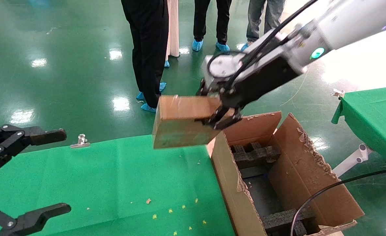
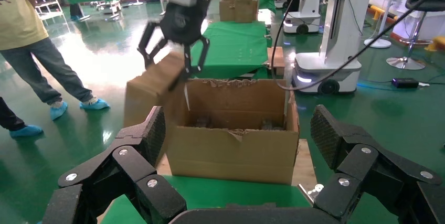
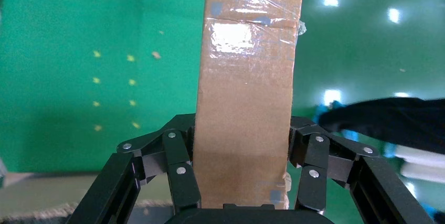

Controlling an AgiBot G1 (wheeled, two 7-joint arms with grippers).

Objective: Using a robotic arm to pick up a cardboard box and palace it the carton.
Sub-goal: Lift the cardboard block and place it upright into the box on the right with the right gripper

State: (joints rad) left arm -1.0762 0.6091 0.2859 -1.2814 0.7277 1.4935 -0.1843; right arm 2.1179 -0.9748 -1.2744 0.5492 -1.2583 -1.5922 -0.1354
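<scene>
- Head view: the robotic arm (image 1: 340, 26), the robot's right, is seen reaching in from the upper right. Its right gripper (image 1: 220, 113) is clamped on one end of the cardboard box (image 1: 183, 123), which is held in the air, tilted, above the green table cover (image 1: 98, 183) and just beside the far-left corner of the carton (image 1: 232, 183). Black foam blocks (image 1: 255, 154) are visible inside the carton. The left gripper (image 1: 42, 170) is parked at the lower left, fingers spread wide.
- Left wrist view: the left gripper's pads (image 2: 155, 132) are seen apart, with nothing between them. Beyond, the cardboard box (image 2: 149, 87) appears to overlap the carton (image 2: 231, 145) corner; contact cannot be confirmed.
- Right wrist view: the cardboard box (image 3: 246, 87) is pinched between both fingers (image 3: 178, 166); clear tape is noted on its face.
</scene>
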